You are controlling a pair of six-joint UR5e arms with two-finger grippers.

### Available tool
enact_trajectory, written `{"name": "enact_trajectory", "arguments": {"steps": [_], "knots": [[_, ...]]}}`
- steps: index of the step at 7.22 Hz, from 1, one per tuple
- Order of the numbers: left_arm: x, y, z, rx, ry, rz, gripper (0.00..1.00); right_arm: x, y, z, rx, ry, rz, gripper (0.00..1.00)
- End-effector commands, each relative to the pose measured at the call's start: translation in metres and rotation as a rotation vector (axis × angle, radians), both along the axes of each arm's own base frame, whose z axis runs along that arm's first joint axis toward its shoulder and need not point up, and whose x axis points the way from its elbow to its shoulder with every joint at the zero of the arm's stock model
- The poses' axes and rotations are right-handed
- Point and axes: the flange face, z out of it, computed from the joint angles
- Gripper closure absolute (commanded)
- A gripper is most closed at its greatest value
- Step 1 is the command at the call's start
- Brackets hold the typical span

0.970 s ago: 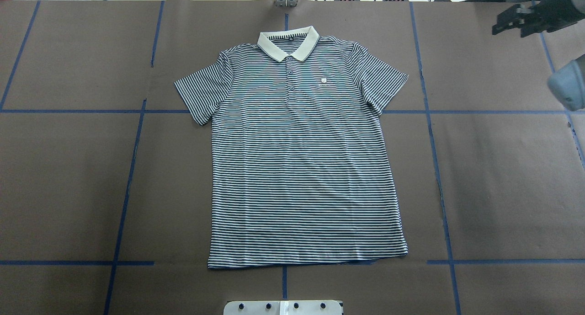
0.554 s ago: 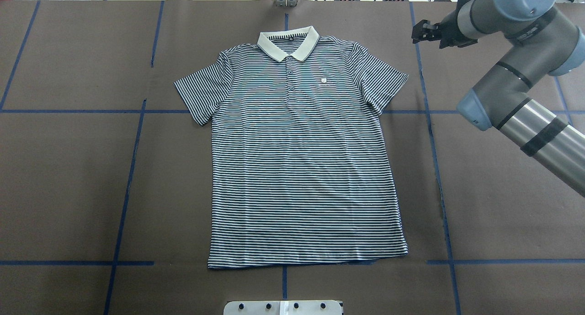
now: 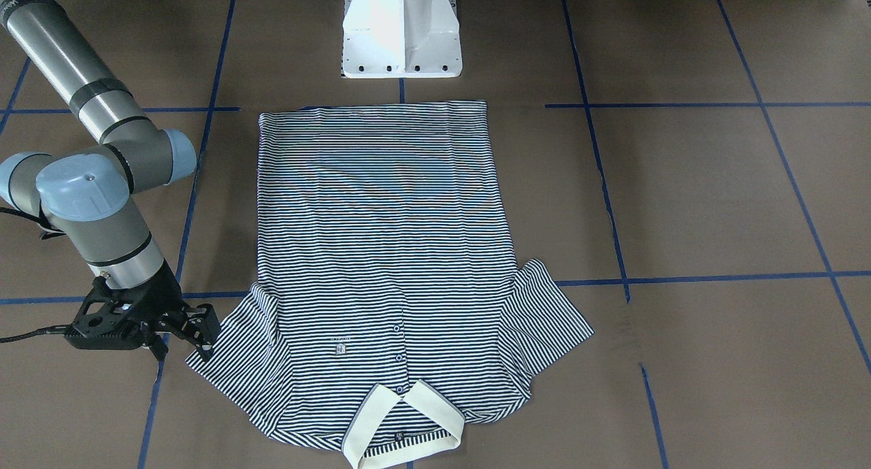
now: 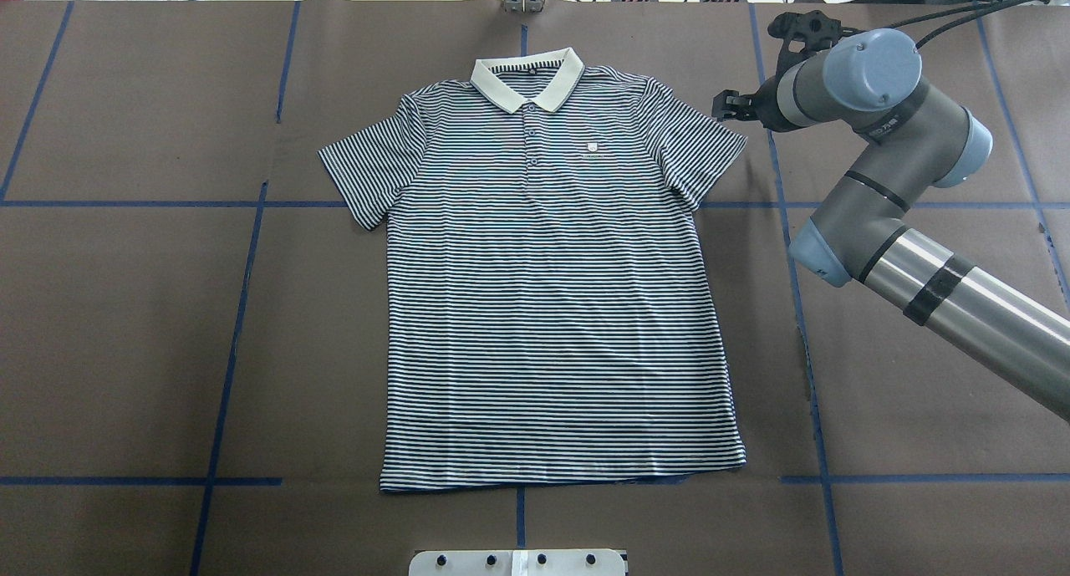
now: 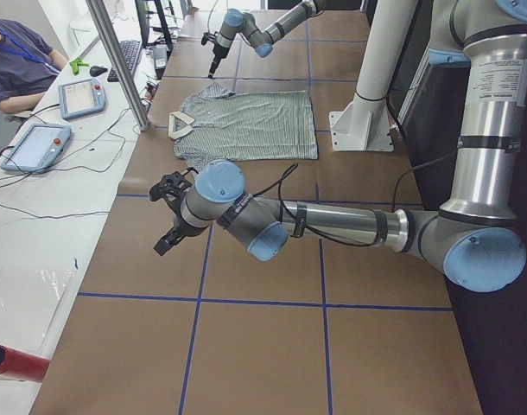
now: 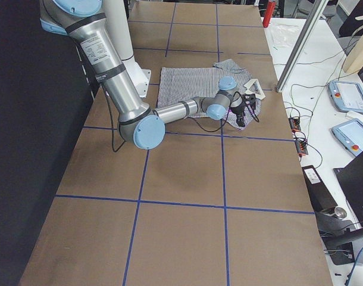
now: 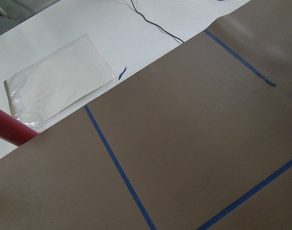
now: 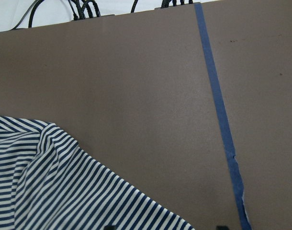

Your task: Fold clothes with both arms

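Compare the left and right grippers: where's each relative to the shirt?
Right gripper sits at the sleeve edge of the polo shirt; left gripper hangs over bare paper, well away from the shirt. Right one is open in its wrist view; left's state can't be judged from the side view. Neither holds fabric.

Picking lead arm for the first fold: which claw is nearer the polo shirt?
Right. The right claw is at a sleeve tip of the polo shirt; the left claw hangs over the table, far off the opposite side.
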Motion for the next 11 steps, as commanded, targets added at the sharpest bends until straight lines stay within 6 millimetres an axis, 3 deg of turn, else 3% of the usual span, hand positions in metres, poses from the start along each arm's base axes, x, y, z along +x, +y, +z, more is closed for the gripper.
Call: {"name": "enact_trajectory", "arguments": {"steps": [1, 2, 7, 11], "knots": [[0.000, 0.001, 0.001, -0.002, 0.000, 0.000, 0.00, -0.016, 0.008, 0.013, 0.007, 0.042, 0.004, 0.27], [0.000, 0.002, 0.003, -0.005, 0.000, 0.000, 0.00, -0.018, 0.007, 0.021, 0.006, 0.061, 0.011, 0.28], [0.000, 0.003, 0.004, -0.004, -0.001, 0.001, 0.00, -0.024, 0.006, 0.024, 0.010, 0.078, 0.019, 0.32], [0.000, 0.004, 0.003, -0.002, -0.001, 0.002, 0.00, -0.030, 0.008, 0.031, 0.004, 0.088, 0.015, 0.42]]}}
